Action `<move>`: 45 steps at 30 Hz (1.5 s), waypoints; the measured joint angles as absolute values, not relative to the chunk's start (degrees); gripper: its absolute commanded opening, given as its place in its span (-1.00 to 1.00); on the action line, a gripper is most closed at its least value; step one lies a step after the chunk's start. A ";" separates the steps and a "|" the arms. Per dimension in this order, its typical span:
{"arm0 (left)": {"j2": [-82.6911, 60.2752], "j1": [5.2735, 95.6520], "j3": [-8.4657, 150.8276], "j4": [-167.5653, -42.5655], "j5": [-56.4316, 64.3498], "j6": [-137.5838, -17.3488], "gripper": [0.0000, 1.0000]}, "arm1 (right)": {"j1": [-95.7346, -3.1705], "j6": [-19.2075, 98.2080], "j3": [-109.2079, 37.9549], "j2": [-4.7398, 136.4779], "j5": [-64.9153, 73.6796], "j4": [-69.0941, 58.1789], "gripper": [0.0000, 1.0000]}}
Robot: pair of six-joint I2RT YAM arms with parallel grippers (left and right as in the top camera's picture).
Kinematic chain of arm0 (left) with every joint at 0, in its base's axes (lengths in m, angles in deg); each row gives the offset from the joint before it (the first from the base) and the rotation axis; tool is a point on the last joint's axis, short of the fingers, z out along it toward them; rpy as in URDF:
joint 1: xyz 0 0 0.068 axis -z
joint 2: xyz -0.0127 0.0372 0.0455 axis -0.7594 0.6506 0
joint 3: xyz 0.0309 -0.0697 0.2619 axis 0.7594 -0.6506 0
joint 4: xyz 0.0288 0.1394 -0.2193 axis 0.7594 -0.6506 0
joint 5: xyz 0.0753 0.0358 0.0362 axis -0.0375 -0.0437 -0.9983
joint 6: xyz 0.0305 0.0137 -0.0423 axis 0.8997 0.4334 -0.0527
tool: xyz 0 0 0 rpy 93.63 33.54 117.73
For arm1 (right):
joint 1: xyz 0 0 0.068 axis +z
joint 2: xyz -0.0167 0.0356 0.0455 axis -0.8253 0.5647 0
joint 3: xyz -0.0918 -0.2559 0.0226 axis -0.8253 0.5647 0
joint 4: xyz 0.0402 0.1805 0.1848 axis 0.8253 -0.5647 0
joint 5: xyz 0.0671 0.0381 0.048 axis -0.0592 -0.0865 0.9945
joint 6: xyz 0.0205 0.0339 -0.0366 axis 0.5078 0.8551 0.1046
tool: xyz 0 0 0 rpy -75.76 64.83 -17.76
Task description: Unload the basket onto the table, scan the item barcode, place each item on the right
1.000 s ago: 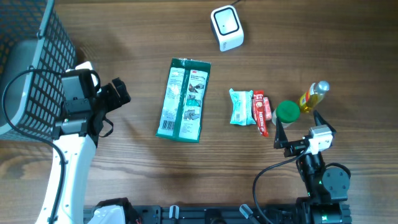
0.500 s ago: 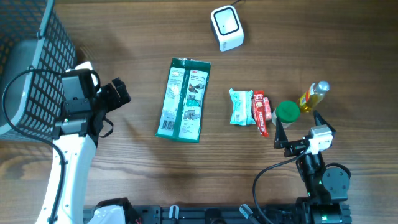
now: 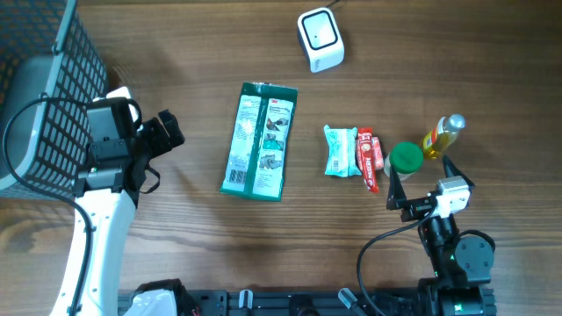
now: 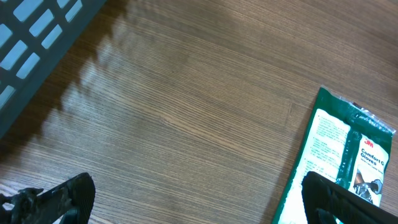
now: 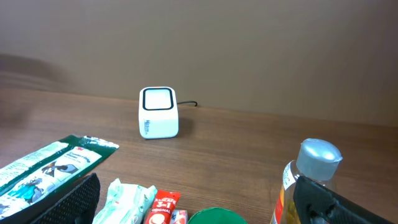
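A white barcode scanner (image 3: 320, 39) stands at the back of the table, also seen in the right wrist view as a scanner (image 5: 158, 112) facing the camera. A green glove package (image 3: 259, 140) lies flat in the middle; its edge (image 4: 339, 155) shows by my left finger. My left gripper (image 3: 165, 132) is open just left of the package, over bare wood (image 4: 202, 202). My right gripper (image 3: 423, 180) is open and empty near the front right, just in front of a green-lidded jar (image 3: 405, 157) and a yellow bottle (image 3: 443, 134).
A pale tissue pack (image 3: 339, 151) and a red sachet (image 3: 368, 158) lie side by side between the glove package and the jar. A dark wire basket (image 3: 44, 96) fills the left edge, close behind the left arm.
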State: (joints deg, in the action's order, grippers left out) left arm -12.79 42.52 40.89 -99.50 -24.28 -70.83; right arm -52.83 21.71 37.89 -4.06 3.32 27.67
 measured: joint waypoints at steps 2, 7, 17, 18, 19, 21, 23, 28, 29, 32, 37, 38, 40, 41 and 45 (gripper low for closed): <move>-12.79 42.52 40.89 -99.50 -24.28 -70.83 1.00 | -52.83 21.71 37.89 -4.06 3.32 27.67 1.00; -14.72 42.52 40.89 -102.63 -24.28 -70.85 1.00 | -52.83 21.71 37.89 -4.06 3.32 27.67 0.99; -58.82 42.52 41.85 -106.19 -24.74 -70.83 1.00 | -52.83 21.71 37.89 -4.11 3.30 27.47 0.99; -61.49 42.52 41.94 -106.23 -24.70 -70.83 1.00 | -52.83 21.71 37.89 -4.11 3.30 27.51 1.00; -63.72 42.58 41.96 -106.39 -24.67 -70.83 1.00 | -52.83 21.71 37.89 -4.13 3.30 27.51 0.99; -67.57 43.46 41.63 -107.35 -24.65 -70.85 1.00 | -52.83 21.71 37.89 -4.13 3.30 27.51 0.99; -71.11 45.42 39.88 -107.68 -24.63 -70.85 1.00 | -52.83 21.71 37.89 -4.13 3.30 27.49 0.99; -77.45 48.64 31.84 -101.91 -24.45 -70.83 1.00 | -52.83 21.71 37.89 -4.13 3.30 27.51 0.99; -78.32 48.92 30.24 -99.83 -24.24 -70.83 1.00 | -52.83 21.71 37.89 -4.13 3.30 27.51 1.00; -81.60 49.38 23.90 -89.03 -23.78 -70.88 1.00 | -52.83 21.71 37.89 -4.13 3.30 27.51 0.99; -82.01 49.36 16.95 -70.41 -23.78 -71.49 1.00 | -52.83 21.71 37.89 -4.13 3.30 27.49 1.00; -82.04 49.36 15.07 -64.18 -23.67 -71.77 1.00 | -52.83 21.71 37.89 -4.13 3.30 27.49 0.99; -82.06 49.36 12.01 -55.26 -23.56 -72.52 1.00 | -52.83 21.71 37.89 -4.13 3.30 27.54 1.00; -82.10 49.36 10.03 -50.35 -23.56 -73.32 1.00 | -52.83 21.71 37.89 -4.13 3.30 27.51 1.00; -82.17 49.36 4.06 -44.55 -23.54 -75.75 1.00 | -52.83 21.71 37.89 -4.13 3.30 27.51 0.99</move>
